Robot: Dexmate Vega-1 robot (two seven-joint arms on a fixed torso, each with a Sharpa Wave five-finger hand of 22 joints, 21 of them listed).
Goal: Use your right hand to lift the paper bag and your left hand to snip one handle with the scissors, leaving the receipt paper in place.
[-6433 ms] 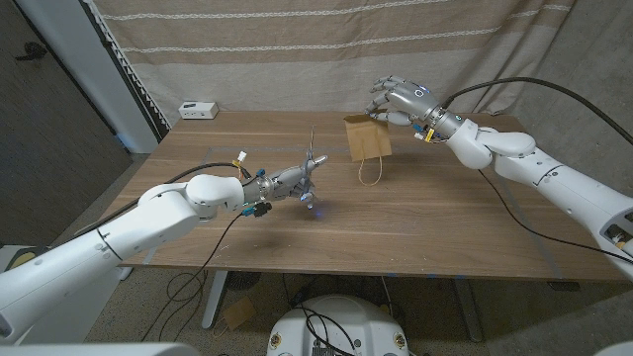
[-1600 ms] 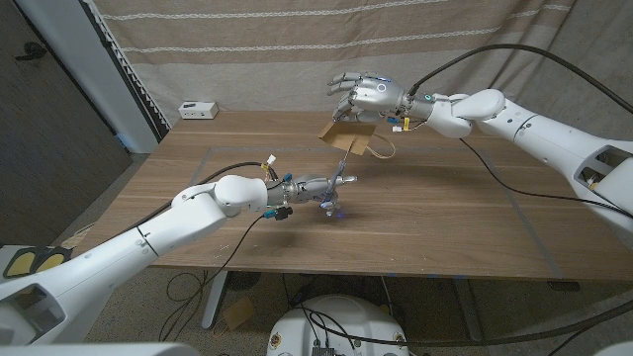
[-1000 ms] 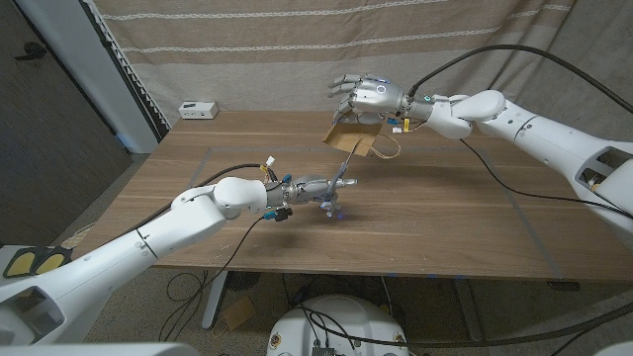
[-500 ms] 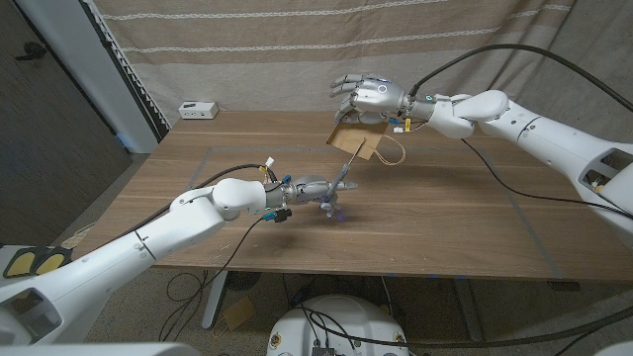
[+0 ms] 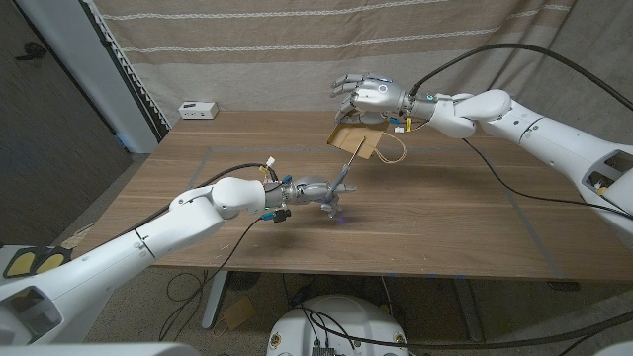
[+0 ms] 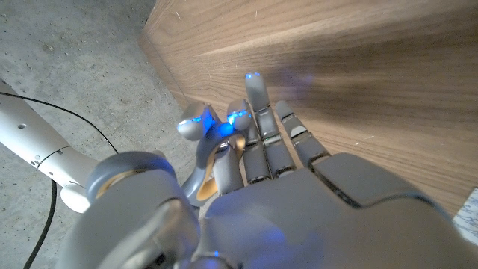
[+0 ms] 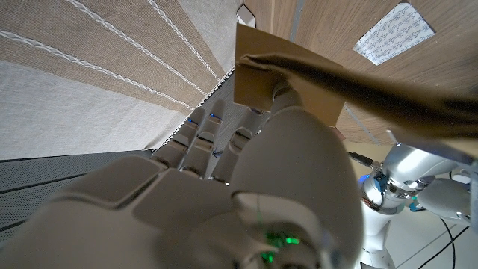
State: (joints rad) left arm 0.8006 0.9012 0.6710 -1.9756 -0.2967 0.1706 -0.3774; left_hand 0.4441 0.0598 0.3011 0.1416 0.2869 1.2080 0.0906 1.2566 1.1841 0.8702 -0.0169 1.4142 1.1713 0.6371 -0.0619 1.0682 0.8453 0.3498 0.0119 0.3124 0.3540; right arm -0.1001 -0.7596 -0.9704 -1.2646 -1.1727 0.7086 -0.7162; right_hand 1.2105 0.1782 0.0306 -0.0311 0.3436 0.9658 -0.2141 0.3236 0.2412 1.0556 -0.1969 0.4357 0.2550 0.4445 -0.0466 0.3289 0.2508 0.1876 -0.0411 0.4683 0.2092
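The right hand (image 5: 368, 99) holds the paper bag (image 5: 355, 139) by its upper edge, above the far middle of the wooden table (image 5: 445, 218); the bag hangs tilted and clear of the surface, and the remaining fingers are spread above it. In the right wrist view the thumb presses on the bag's brown top fold (image 7: 287, 71). One loop handle (image 5: 393, 150) hangs at the bag's right side, toward the right arm. The left hand (image 5: 315, 188) grips the scissors (image 5: 339, 184) low over the middle of the table, the blades pointing up toward the lower edge of the bag; whether the blades touch the bag cannot be determined. In the left wrist view the fingers (image 6: 263, 131) lie curled close together. The receipt paper (image 7: 393, 33) lies flat on the table in the right wrist view. A small white box (image 5: 199, 109) stands at the far left corner of the table.
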